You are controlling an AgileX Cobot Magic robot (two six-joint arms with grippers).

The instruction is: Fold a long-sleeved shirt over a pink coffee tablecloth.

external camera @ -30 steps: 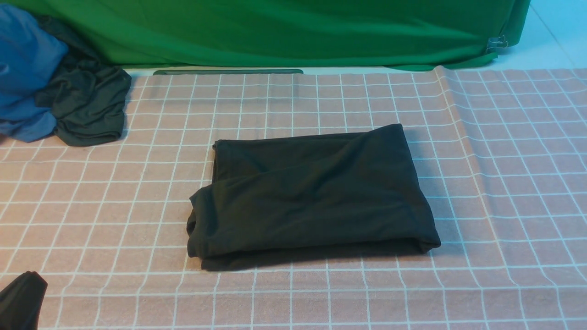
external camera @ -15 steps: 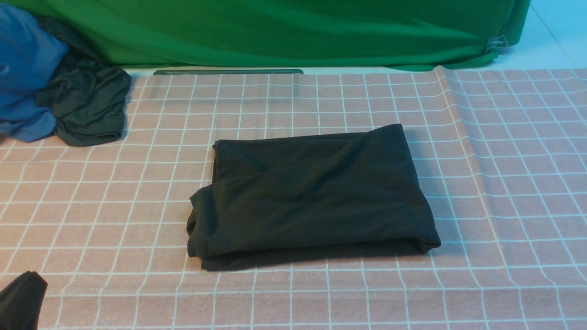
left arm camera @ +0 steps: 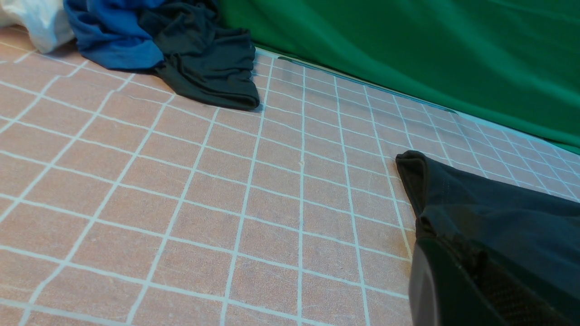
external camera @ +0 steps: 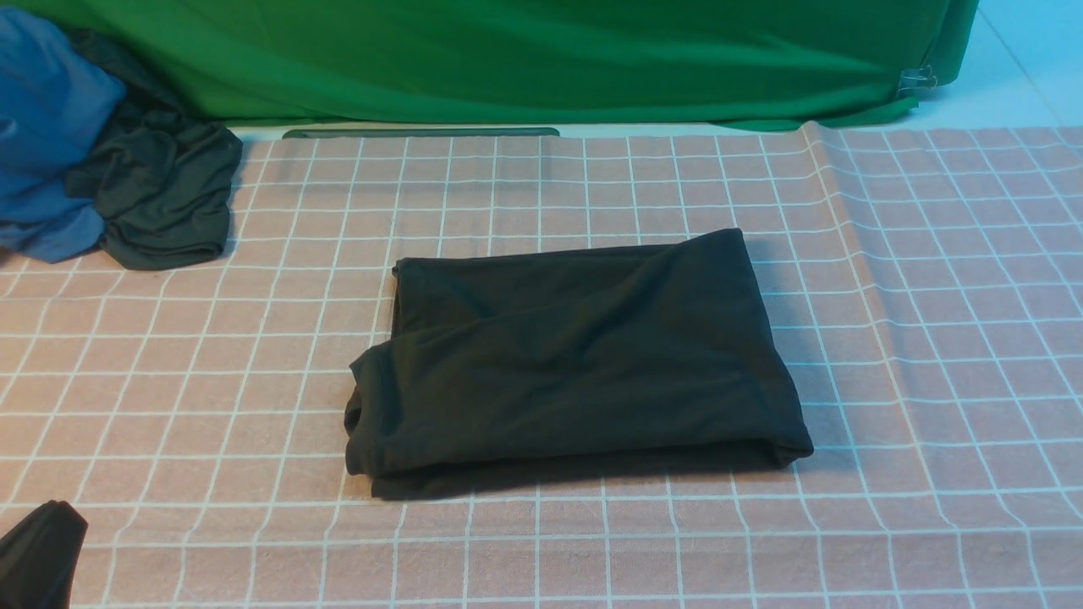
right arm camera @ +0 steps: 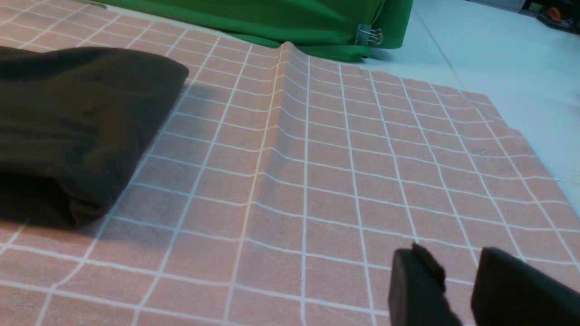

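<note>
You are looking forward over a wide pink tablecloth (external camera: 931, 338) with a thin white grid, spread flat and filling most of the front view. In the middle lies the black shirt (external camera: 575, 355), folded into a thick, roughly rectangular bundle with several layers stacked at its near edge. No print or logo shows on the folded surface. The shirt rests on the tablecloth, and nothing touches it.

Your left gripper (external camera: 38, 554) shows as a dark shape at the near left corner of the front view, well apart from the shirt. In the left wrist view it fills the lower corner as a black mass (left arm camera: 457, 290) with the shirt's edge (left arm camera: 476, 203) beyond it. Its jaws are closed and hold nothing.

Your right gripper (right arm camera: 457, 290) does not appear in the front view. The right wrist view shows its two dark fingers (right arm camera: 414, 285) with a narrow gap between them and only tablecloth (right arm camera: 317, 181) showing through, so it is partly open and empty. The shirt (right arm camera: 77, 122) lies well apart from it.

At the far left, a smaller dark garment (external camera: 161, 203) sits bunched against blue cloth (external camera: 46, 135). A green backdrop (external camera: 541, 59) runs along the far edge, held by a binder clip (external camera: 918, 80) at its right end. A raised crease (external camera: 838, 211) runs through the tablecloth to the right of the shirt.
</note>
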